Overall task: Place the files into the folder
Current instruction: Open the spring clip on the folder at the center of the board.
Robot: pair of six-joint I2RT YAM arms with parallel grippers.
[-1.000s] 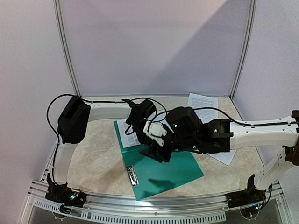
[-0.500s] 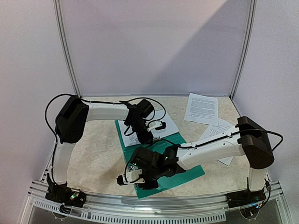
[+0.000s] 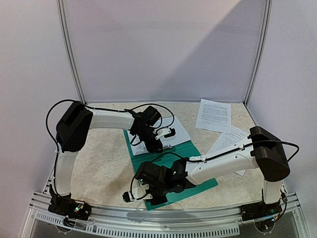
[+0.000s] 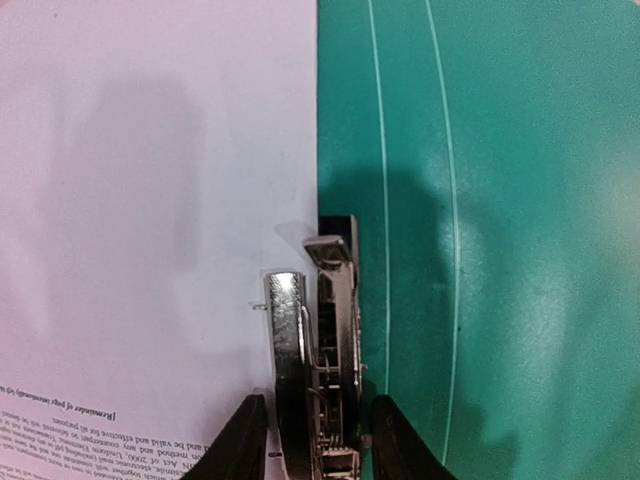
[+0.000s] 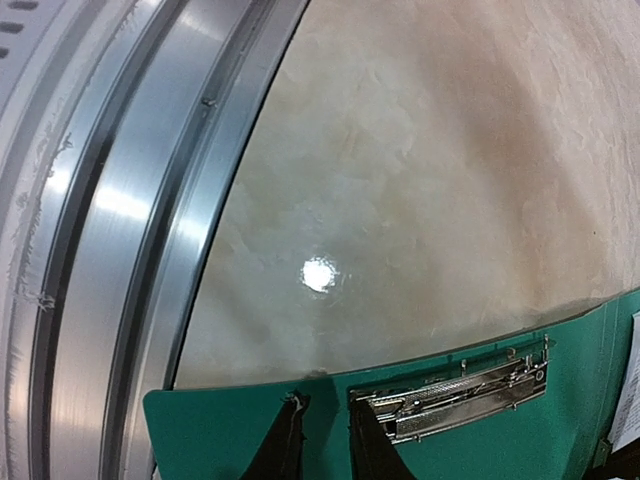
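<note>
Your left tool [image 4: 318, 405] has its fingers hard against both sides of the upper clip [image 4: 318, 320], so I read it as clamped on that clip. Your right tool [image 5: 327, 410] has its fingers close together with a thin slit between them, over the near corner of the folder [image 4: 500, 200] at the bottom of the right wrist view. I can't tell whether it's pinching the cover edge or just sitting over it. The lower clip [image 5: 455, 385] lies just right of it.

The folder lies open and flat on the table [image 3: 104, 163], centre of the top view. One sheet [image 4: 150, 200] is on it, left half of the left wrist view, edge running along the upper clip. Can't tell if it's clamped under. The far sheet [image 3: 214, 115] and nearer sheet [image 3: 229, 138] lie upper right in the top view, off the folder. The right arm crosses the nearer one.

Handling, my read:
- **Sheets:** they're light, floppy and slick on plastic, so expect them to skate and droop. Lying flat they give you no edge to grab, so press and drag until an edge lifts or overhangs, then pinch mid-edge.
- **Folder:** it's thin, bendy plastic, so pin it near the spine rather than the free cover.
- **Clips:** they're stiff sprung metal that will likely snap back if your fingers slip, so squeeze square on the lever.
</note>
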